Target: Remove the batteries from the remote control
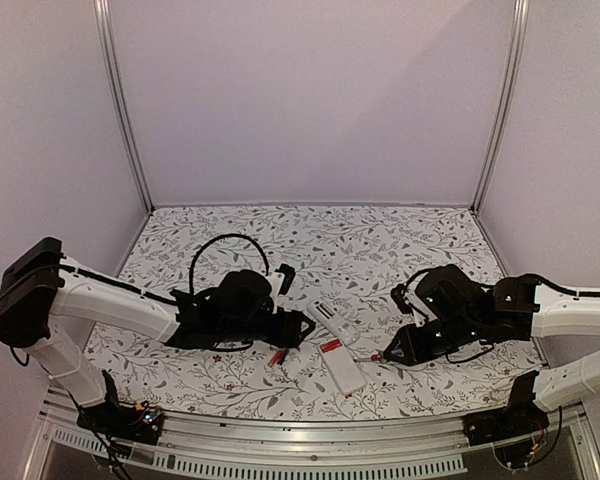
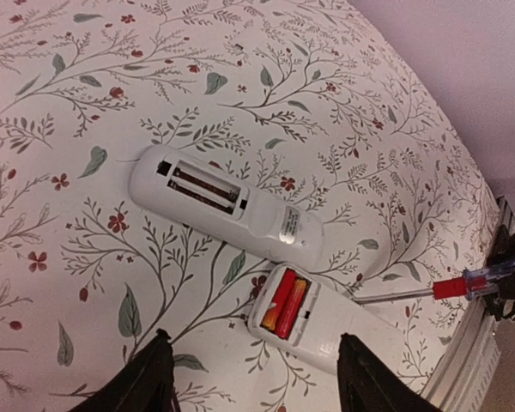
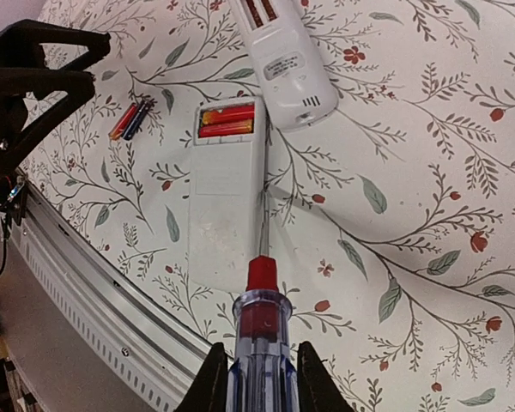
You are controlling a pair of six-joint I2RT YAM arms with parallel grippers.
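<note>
The table, draped in a white cloth printed with leafy twigs and small red flowers, carries everything. Two white-and-black arms reach in from its near corners.

The left gripper has its black fingers spread wide apart and holds nothing. It hangs low, just left of the two handsets. The right gripper is clamped on the clear blue handle of a long screwdriver with a red collar.

The slim white plastic remote control lies face down near the table's front edge, between the two grippers. Its battery recess is uncovered at the end farther from the edge. A second white remote control lies just behind it at an angle, its end touching or nearly touching the first one's corner. Its long narrow recess stands open, showing only dark slots.

The screwdriver's thin metal shaft runs along one long edge of the first handset. Its tip is at that edge, well short of the open recess, though I cannot tell whether it touches the plastic.

Two red batteries sit side by side inside that recess. Two loose batteries, one red and one dark, lie together on the cloth, near the left gripper.
</note>
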